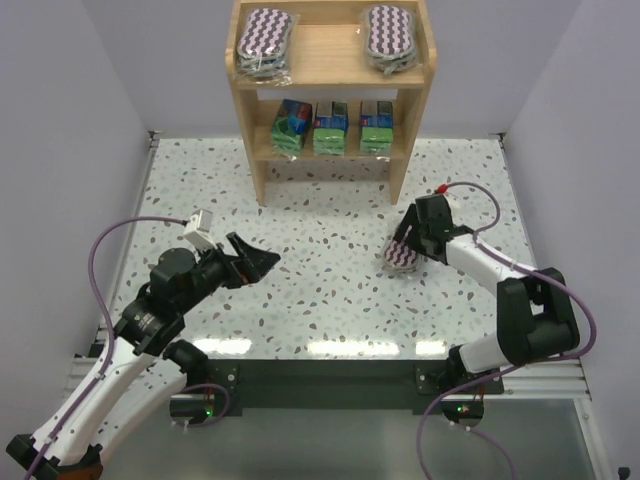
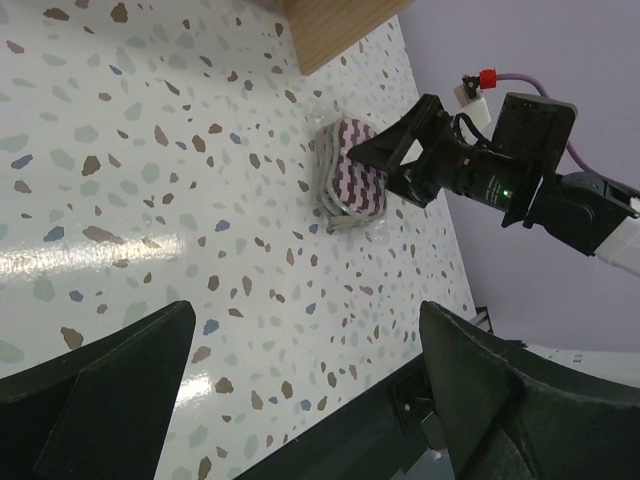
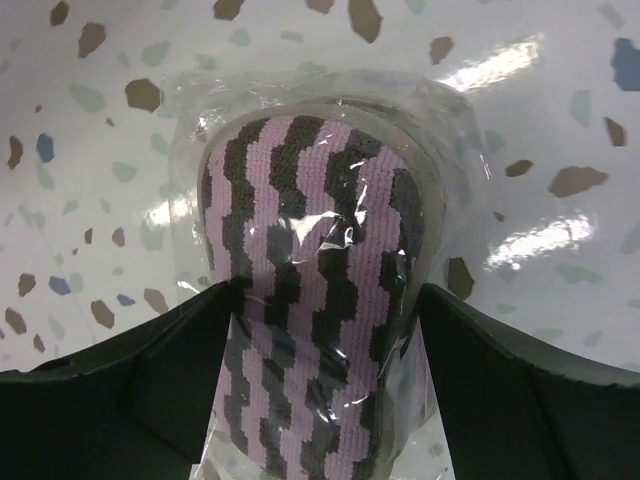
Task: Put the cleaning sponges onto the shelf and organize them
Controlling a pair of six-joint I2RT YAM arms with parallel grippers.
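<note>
The wooden shelf (image 1: 330,60) stands at the back. Two purple zigzag sponges (image 1: 263,38) (image 1: 389,35) lie on its top tier. Three green-and-blue packs (image 1: 330,128) stand on the lower tier. The third zigzag sponge (image 1: 401,257) lies on the table at right, also in the left wrist view (image 2: 350,180) and the right wrist view (image 3: 310,230). My right gripper (image 1: 407,243) (image 3: 325,300) straddles its near end, fingers pressed against both sides of the wrap. My left gripper (image 1: 262,260) (image 2: 305,330) is open and empty above the table at left.
The speckled table (image 1: 330,230) has purple walls on three sides. The shelf's corner post (image 2: 335,25) shows in the left wrist view. The right arm (image 2: 520,180) reaches in from the right. A dark rail (image 1: 330,375) runs along the near edge.
</note>
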